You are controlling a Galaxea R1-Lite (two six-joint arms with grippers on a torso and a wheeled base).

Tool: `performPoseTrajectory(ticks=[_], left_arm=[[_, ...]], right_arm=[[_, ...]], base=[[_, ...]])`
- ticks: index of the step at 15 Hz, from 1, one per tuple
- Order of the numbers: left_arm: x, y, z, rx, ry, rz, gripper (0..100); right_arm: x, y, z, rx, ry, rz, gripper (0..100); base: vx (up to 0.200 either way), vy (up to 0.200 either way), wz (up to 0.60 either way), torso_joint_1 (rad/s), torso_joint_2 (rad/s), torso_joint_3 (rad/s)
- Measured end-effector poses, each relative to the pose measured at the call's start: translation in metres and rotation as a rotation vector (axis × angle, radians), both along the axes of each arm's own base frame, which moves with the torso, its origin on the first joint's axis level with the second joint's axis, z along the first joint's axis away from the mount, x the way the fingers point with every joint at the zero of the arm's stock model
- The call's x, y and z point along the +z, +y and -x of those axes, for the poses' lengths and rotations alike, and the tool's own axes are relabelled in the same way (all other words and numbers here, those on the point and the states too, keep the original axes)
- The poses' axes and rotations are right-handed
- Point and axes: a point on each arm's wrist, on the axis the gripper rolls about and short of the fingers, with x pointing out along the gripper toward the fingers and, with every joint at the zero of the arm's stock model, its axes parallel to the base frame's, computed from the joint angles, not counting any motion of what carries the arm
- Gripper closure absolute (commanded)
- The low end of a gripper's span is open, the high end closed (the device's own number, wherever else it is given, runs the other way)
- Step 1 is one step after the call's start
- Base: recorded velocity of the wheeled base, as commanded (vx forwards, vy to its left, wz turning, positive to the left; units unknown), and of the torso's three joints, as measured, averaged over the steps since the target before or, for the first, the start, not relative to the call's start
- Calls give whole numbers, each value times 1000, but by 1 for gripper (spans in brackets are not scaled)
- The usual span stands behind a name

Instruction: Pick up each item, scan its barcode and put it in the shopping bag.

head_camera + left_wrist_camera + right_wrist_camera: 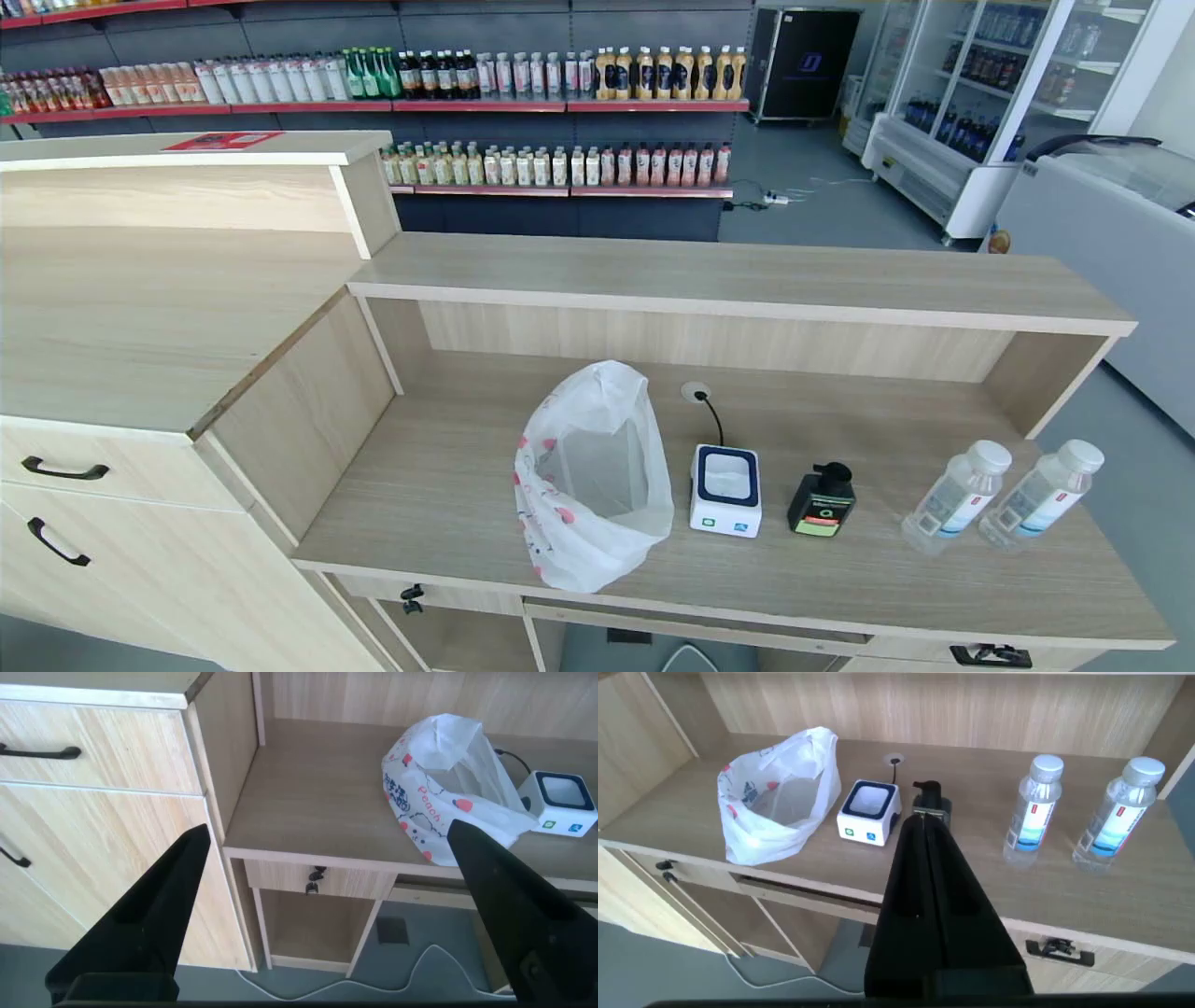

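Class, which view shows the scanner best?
Head view: the scanner stands whole, its window plainly facing up. Right wrist view shows it whole too, more obliquely. Left wrist view has the bag hiding part.

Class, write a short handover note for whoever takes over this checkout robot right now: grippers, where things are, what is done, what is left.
Grippers: left gripper open and empty, out in front of the left end of the counter; right gripper shut and empty, out in front, facing the pump bottle.
Things, left to right on the counter: shopping bag standing open, scanner, pump bottle, left clear bottle, right clear bottle, all upright.
Done: nothing; no item shows in the bag.
Left: pick up, scan and bag all three bottles.
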Motion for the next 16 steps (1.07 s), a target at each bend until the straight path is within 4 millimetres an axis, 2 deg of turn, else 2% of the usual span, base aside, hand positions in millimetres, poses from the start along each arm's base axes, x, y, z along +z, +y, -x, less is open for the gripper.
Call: performPoseTrajectory(ticks=[2,4,5,7,8,10,11,13,16], left_arm=[[0,0,0,0,0,0,0],[0,0,0,0,0,0,0],[0,0,0,0,0,0,0],[0,0,0,0,0,1,0],[0,0,0,0,0,0,0],[0,0,0,0,0,0,0],[0,0,0,0,0,1,0],[0,0,0,0,0,1,0],[0,0,0,0,0,1,0]], right_arm=[[24,0,1,1,0,-2,100],[57,0,-12,-18,46,-3,100],[72,-1,-26,-31,79,-1,100],[93,-2,-67,-51,140,24,100],[98,-2,-89,-56,161,41,0],[94,-4,-134,-51,223,79,0],[85,-5,-152,-46,278,107,0],[63,-9,-178,-23,393,190,0],[32,-22,-205,48,533,365,0]], base=[[0,0,0,0,0,0],[0,0,0,0,0,0],[0,0,0,0,0,0],[0,0,0,0,0,0],[0,0,0,0,0,0],[0,0,0,0,0,0],[0,0,0,0,0,0],[0,0,0,0,0,0],[0,0,0,0,0,0]])
